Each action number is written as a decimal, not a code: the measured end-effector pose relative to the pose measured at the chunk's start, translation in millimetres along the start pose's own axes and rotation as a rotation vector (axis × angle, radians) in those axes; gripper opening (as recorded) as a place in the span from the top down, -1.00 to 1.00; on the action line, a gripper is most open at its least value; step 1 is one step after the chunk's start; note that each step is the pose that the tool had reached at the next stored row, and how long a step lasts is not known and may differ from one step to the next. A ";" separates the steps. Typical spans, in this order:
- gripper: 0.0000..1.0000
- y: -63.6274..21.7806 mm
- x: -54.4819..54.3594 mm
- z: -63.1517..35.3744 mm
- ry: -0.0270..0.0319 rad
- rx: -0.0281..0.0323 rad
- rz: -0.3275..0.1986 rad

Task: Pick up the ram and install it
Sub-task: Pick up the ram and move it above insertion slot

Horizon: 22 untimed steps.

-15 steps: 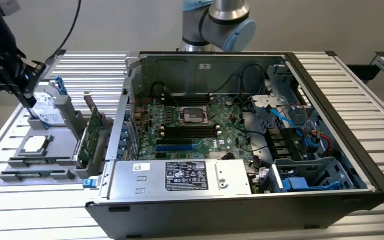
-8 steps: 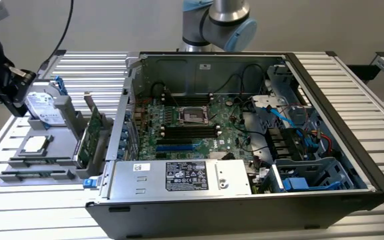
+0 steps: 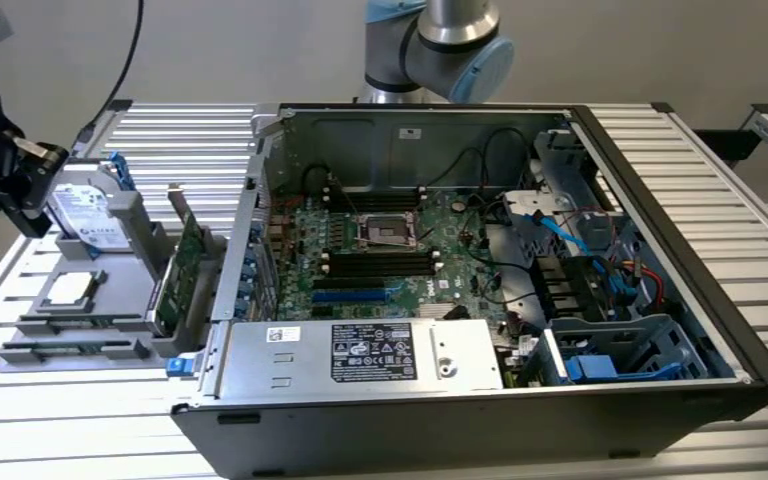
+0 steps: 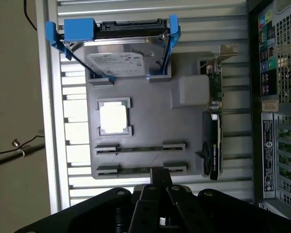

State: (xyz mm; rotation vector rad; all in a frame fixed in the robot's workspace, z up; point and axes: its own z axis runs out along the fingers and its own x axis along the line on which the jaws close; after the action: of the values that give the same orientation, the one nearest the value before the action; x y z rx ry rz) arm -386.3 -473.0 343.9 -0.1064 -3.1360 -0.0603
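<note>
gripper (image 4: 160, 174) clenched, gripping nothing | hovering above grey tray (image 4: 150, 121) | ram (image 4: 140, 148) lying in tray | open computer case (image 3: 704, 250) beside tray

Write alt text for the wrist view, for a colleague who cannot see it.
The shut tool hangs over a grey parts tray, its tip by the nearer of two thin ram sticks. The tray also carries a hard drive in a blue caddy, a square processor and a green expansion card on edge, with the computer case beside it.
</note>
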 end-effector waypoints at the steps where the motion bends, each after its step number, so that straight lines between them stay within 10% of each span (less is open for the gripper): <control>1: 0.79 0.0 0.0 0.0 0.0000 0.0000 0.000; 13: 0.79 -0.4 0.6 0.7 0.0006 0.0000 -0.004; 22: 0.79 -0.6 0.7 3.2 0.0067 0.0008 -0.163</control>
State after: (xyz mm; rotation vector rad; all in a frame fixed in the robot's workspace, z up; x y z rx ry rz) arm -387.0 -473.4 340.6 0.1488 -3.1307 -0.0595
